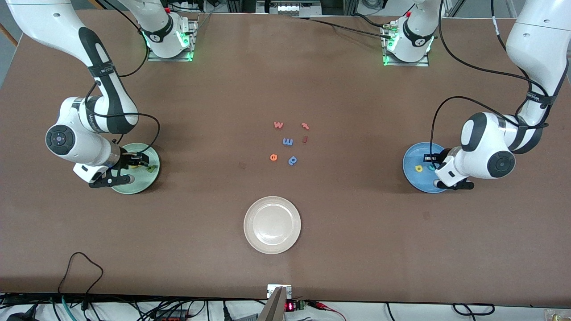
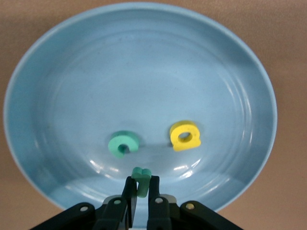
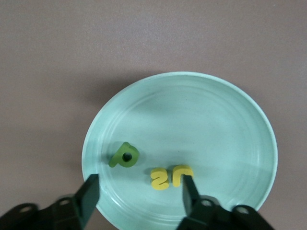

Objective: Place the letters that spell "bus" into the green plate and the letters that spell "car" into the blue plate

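Both grippers over their plates, letters sorted.
Right gripper (image 3: 140, 191) spread wide over green plate (image 3: 216, 124): olive "b" (image 3: 123, 155), yellow "s" (image 3: 159, 179), "u" (image 3: 182, 172) lie inside. Left gripper (image 2: 142, 184) pinches teal "r" (image 2: 142, 178) over blue plate (image 2: 144, 57) (teal "c" (image 2: 123, 144), yellow "a" (image 2: 184, 135) inside).

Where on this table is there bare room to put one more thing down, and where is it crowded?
Bare tabletop lies between the green plate and the white plate, and between the white plate and the blue plate. The white plate is empty. The loose letters crowd the middle. The right gripper and left gripper crowd the coloured plates.
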### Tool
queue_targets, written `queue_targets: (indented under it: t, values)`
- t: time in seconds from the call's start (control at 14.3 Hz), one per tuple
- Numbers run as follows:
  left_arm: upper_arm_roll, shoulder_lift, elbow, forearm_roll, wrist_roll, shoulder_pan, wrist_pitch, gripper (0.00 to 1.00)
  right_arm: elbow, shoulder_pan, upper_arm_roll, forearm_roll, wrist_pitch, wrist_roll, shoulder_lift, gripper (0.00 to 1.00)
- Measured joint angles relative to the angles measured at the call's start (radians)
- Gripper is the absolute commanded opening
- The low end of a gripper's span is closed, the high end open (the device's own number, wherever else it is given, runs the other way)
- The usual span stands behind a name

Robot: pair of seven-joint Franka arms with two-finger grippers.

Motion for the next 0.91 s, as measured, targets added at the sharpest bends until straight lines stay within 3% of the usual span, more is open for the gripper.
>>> queue_targets:
  t: [0.14,0.42,0.63,0.91]
  values:
    - [-0.001,0.008,0.0,0.0,-0.007,-0.004,0.009,0.96,0.023,0.0,0.002,0.0,-0.006,0.0,-0.017,1.0]
    - [-0.042,-0.008,0.018,0.0,-0.097,-0.031,-0.014,1.0,0.123,0.004,0.024,0.0,-0.202,0.0,-0.153,1.0]
    - [-0.097,-0.092,0.064,0.0,-0.11,-0.035,-0.083,1.0,0.182,0.023,0.033,0.001,-0.334,0.001,-0.276,1.0]
    - [-0.173,-0.203,0.259,0.0,-0.109,-0.038,-0.324,1.0,0.287,0.041,0.034,0.002,-0.534,0.001,-0.371,1.0]
